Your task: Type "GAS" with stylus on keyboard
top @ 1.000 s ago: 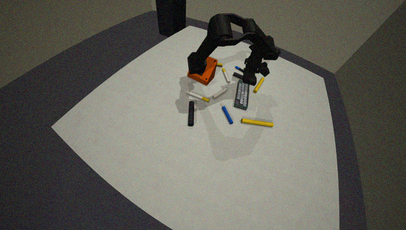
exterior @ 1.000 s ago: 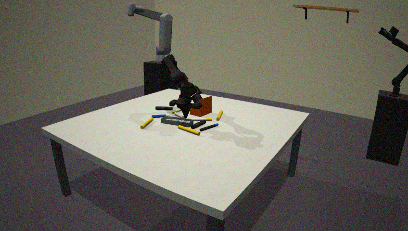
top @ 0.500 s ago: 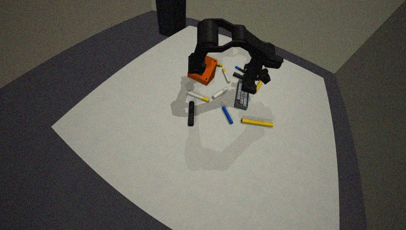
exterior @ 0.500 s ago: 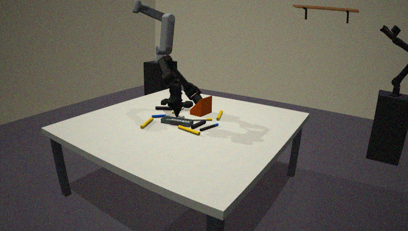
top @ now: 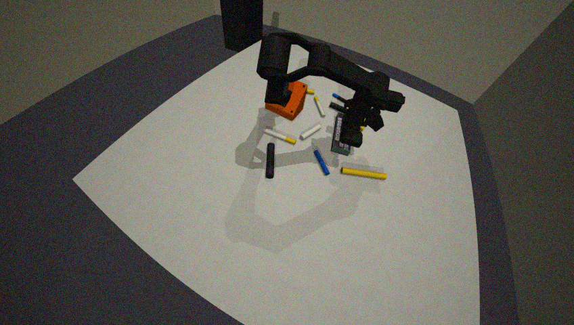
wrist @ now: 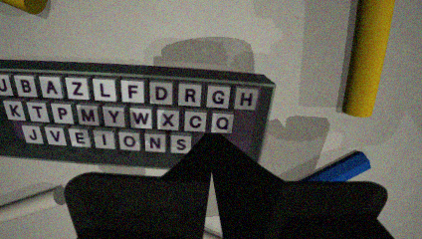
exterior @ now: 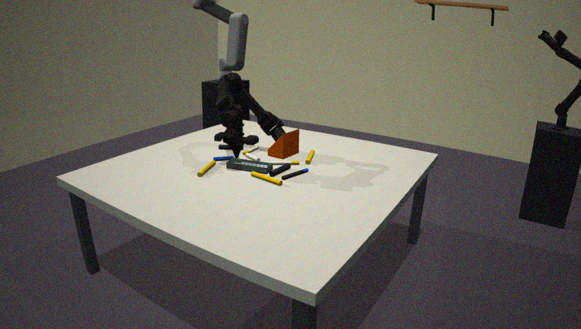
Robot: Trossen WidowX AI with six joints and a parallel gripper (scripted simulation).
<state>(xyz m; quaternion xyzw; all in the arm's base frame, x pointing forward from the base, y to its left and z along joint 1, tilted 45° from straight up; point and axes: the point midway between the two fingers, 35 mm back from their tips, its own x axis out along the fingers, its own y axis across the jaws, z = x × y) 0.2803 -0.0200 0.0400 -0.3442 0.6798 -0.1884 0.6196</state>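
Note:
The dark keyboard [wrist: 263,116] [top: 337,136] [exterior: 249,166] with white letter keys lies flat on the white table. My gripper [wrist: 211,140] [top: 352,139] [exterior: 236,153] is shut, its two black fingers pressed together into one point, and nothing shows between them. In the wrist view the tip stands over the keyboard's lower right corner, beside the S and Q keys. Several pen-like sticks lie loose around the keyboard: a thick black one [top: 269,160], a black one with a blue tip [top: 337,97], a blue one [wrist: 343,168] [top: 321,162] and a yellow one [wrist: 368,60] [top: 363,172]. I cannot tell which is the stylus.
An orange block [top: 292,100] [exterior: 284,145] stands near the arm's base. White sticks with yellow tips [top: 279,136] [top: 319,105] and a plain white one [top: 310,131] lie between block and keyboard. Another arm on a dark pedestal [exterior: 550,175] stands off the table at the right.

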